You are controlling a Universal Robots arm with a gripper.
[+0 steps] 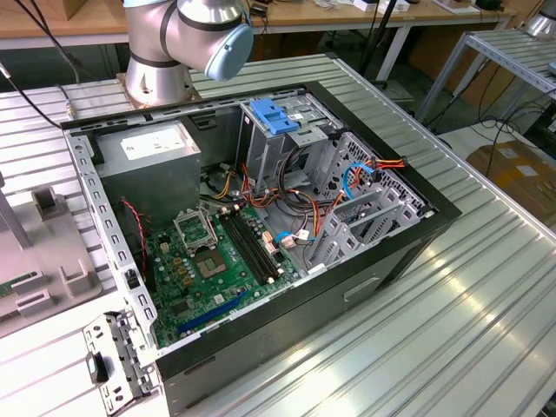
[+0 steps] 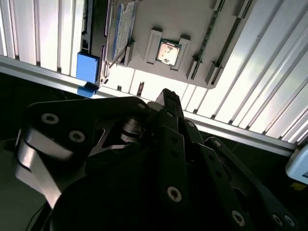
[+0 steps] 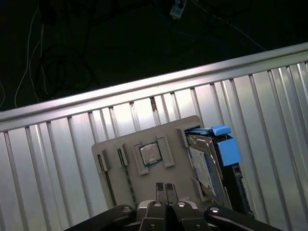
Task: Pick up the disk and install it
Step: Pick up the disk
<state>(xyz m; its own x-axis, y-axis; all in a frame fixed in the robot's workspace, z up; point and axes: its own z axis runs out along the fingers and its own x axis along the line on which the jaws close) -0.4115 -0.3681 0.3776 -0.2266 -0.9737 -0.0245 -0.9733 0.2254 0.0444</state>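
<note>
The disk [image 3: 204,166] stands on its edge in a slot at one side of a grey holder plate [image 3: 115,144], its silver body and white-and-blue label showing, with a blue side rail [image 3: 226,147] on it. In the second wrist view the disk [image 2: 120,29] and its blue rail [image 2: 88,67] sit at the plate's edge. My gripper [image 3: 166,190] hovers above the plate, beside the disk and apart from it, fingers pressed together with nothing between them. Its black linkage [image 2: 163,159] shows in the second wrist view.
The holder plate [image 1: 52,261] lies at the exterior view's left on the ribbed aluminium table [image 1: 434,330]. An open computer case [image 1: 261,217] holds a grey power supply [image 1: 148,156], motherboard [image 1: 217,261], blue latch [image 1: 274,115] and metal drive cages [image 1: 365,208]. A chip [image 3: 150,154] sits in the plate.
</note>
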